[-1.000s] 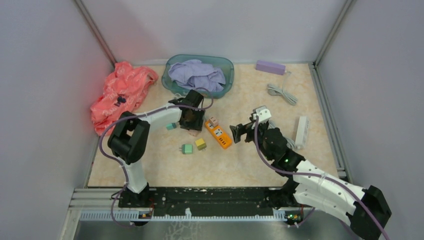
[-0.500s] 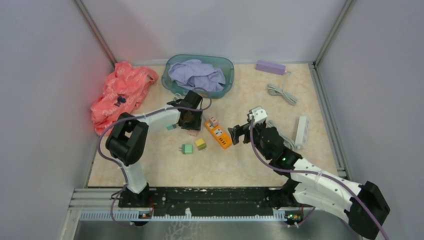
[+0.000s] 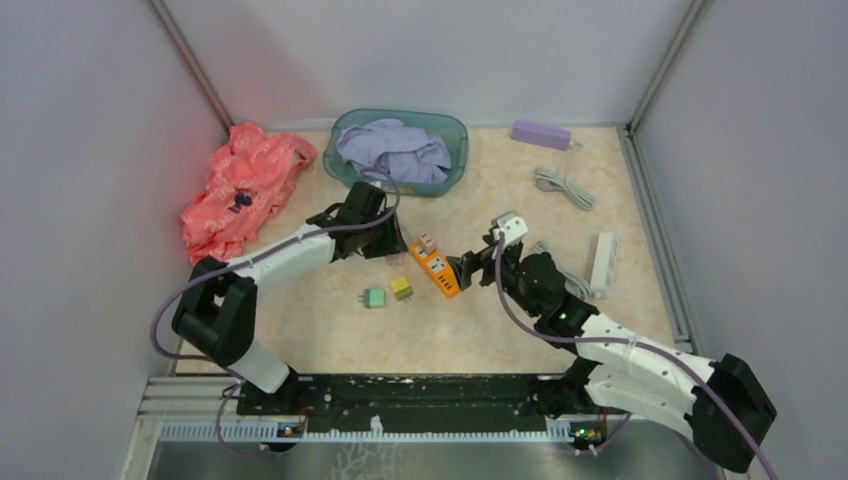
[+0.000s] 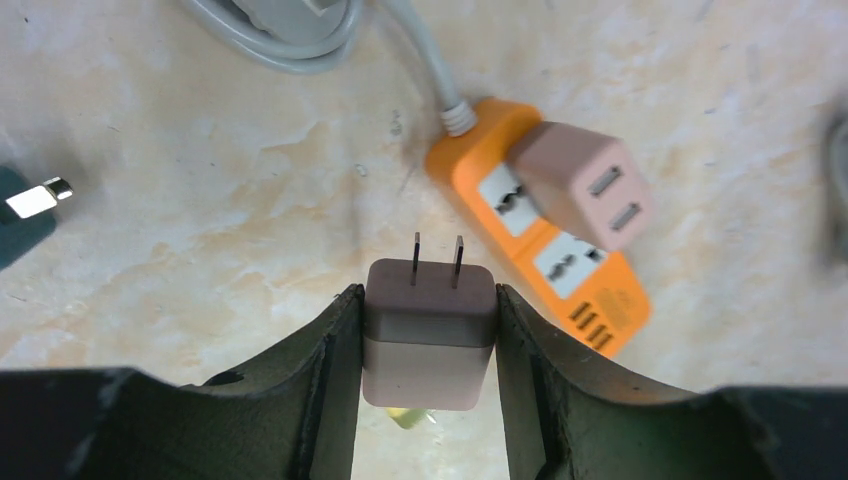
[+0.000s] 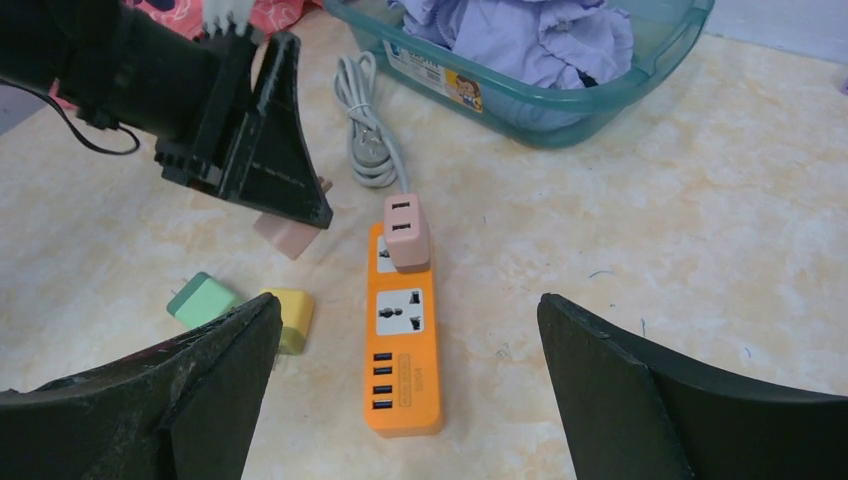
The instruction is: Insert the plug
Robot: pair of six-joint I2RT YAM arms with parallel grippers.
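Note:
An orange power strip (image 3: 436, 268) lies mid-table, with a pink adapter (image 3: 427, 242) plugged into its far socket. My left gripper (image 4: 428, 300) is shut on a mauve two-prong plug (image 4: 430, 335) and holds it above the table, just left of the strip (image 4: 540, 230), prongs pointing forward. The strip's second socket (image 4: 563, 262) is free. My right gripper (image 5: 408, 310) is wide open over the strip's near end (image 5: 405, 400), one finger on each side. The right wrist view also shows the left gripper (image 5: 270, 170) with the held plug (image 5: 287, 236).
A yellow plug (image 3: 401, 288) and a green plug (image 3: 374, 297) lie left of the strip, and a teal plug (image 4: 25, 215) lies further left. A teal basket (image 3: 455, 160) of purple cloth, a pink cloth (image 3: 240, 185), a white power strip (image 3: 603, 262) and a grey cable (image 3: 563, 187) are around.
My left arm has swung its elbow out to the left while still holding the plug. My right gripper has moved left, closer over the orange strip's near end.

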